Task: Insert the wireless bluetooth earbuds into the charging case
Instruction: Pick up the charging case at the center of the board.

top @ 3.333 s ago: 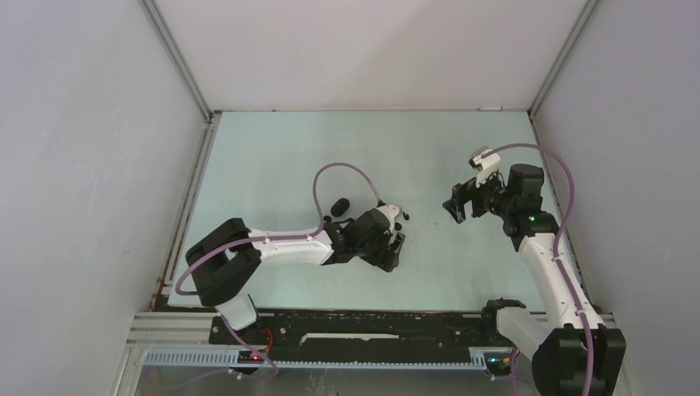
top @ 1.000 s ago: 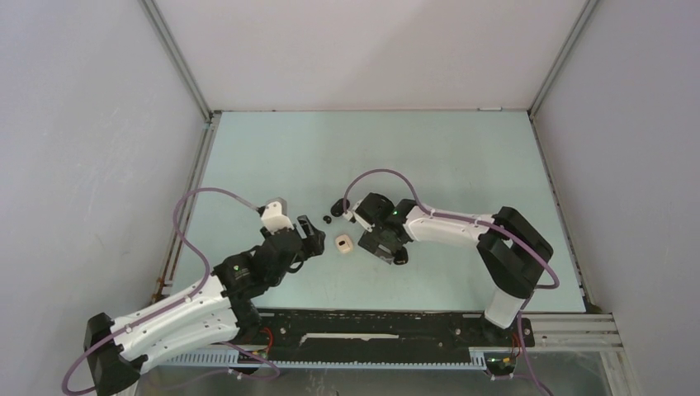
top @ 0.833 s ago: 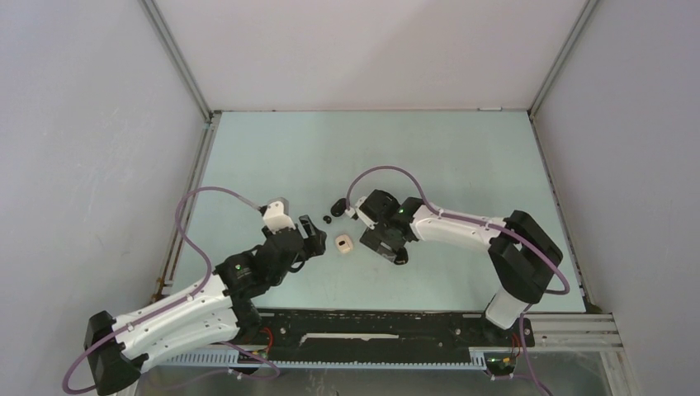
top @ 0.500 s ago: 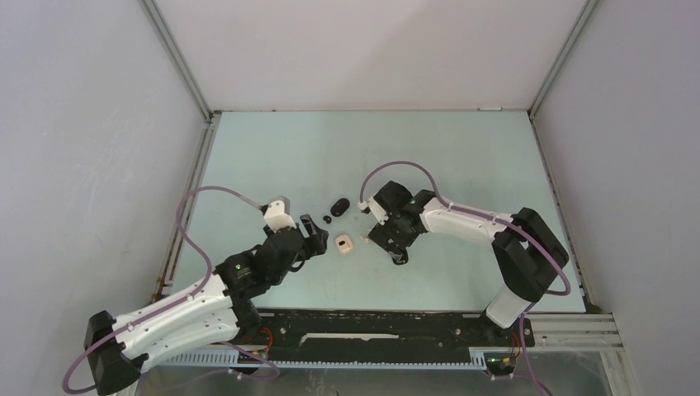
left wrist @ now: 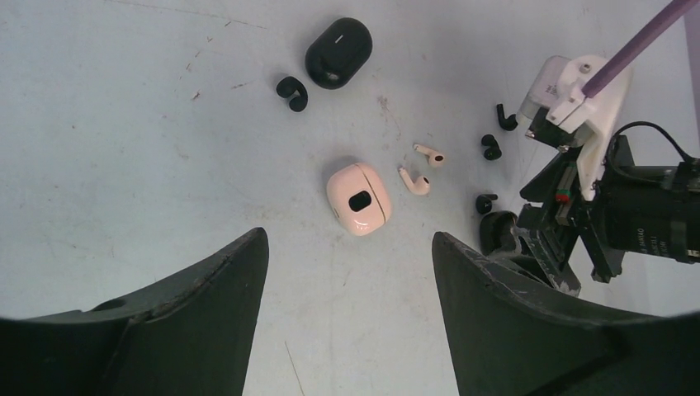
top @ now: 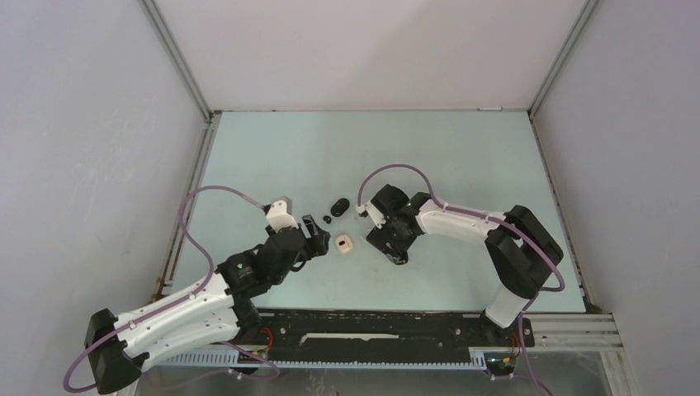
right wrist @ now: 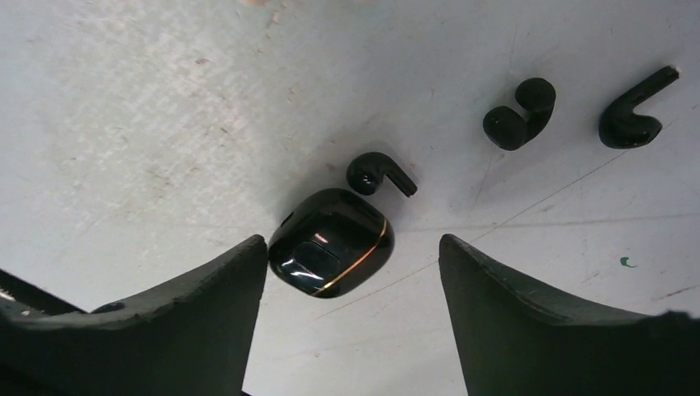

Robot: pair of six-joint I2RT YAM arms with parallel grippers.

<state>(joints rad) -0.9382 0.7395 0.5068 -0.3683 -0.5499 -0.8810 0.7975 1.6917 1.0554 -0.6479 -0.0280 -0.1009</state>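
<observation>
A closed cream charging case (left wrist: 359, 198) lies ahead of my open left gripper (left wrist: 348, 239), apart from both fingers. Two whitish earbuds (left wrist: 415, 181) lie just right of it. In the top view the cream case (top: 344, 244) sits between my left gripper (top: 312, 235) and my right gripper (top: 394, 246). My right gripper (right wrist: 353, 244) is open over a glossy black case (right wrist: 330, 242) with a gold line; the case sits against the left finger, far from the right one. One black earbud (right wrist: 378, 174) lies beside this case, two more (right wrist: 518, 115) further right.
A second black case (left wrist: 338, 54) lies at the far side, with a black earbud (left wrist: 292, 92) next to it. The right arm's wrist and camera (left wrist: 594, 190) stand close to the right of the cream case. Grey walls (top: 99, 165) enclose the table.
My right gripper has moved down and to the left, toward the cream case, and its jaws have narrowed slightly. The left arm has moved up and to the left.
</observation>
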